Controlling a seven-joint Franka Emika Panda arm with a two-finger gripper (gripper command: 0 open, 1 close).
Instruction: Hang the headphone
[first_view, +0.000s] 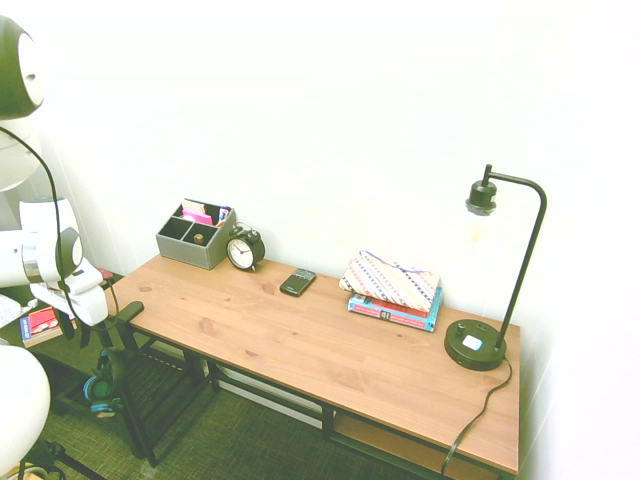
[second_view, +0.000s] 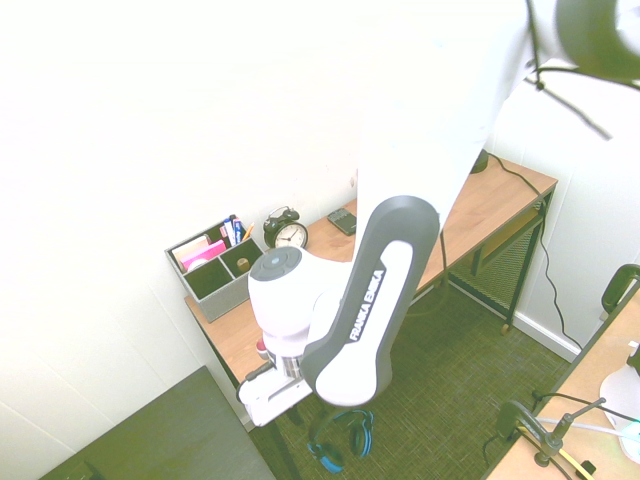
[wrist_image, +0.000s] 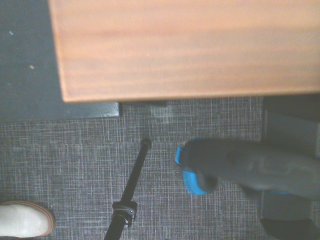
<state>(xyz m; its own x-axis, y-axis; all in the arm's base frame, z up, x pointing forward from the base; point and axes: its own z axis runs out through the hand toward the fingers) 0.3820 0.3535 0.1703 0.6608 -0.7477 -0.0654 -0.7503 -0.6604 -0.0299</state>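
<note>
The headphone (first_view: 99, 390), with blue trim on black cups, sits low beside the left end of the wooden desk (first_view: 300, 340), next to a black stand (first_view: 128, 350). From above, the headphone (second_view: 364, 435) shows over the carpet just under the arm. In the wrist view the headphone's (wrist_image: 191, 181) blue band peeks out beside a dark blurred shape below the desk edge. My gripper (first_view: 98, 336) hovers right above the headphone, off the desk's left end. What the headphone rests or hangs on is hidden.
On the desk stand a grey organizer (first_view: 195, 238), an alarm clock (first_view: 243, 250), a small black phone (first_view: 297, 282), books under a striped pouch (first_view: 393, 292) and a black lamp (first_view: 478, 342). A thin black pole (wrist_image: 131, 187) and a white shoe (wrist_image: 22, 219) are on the carpet.
</note>
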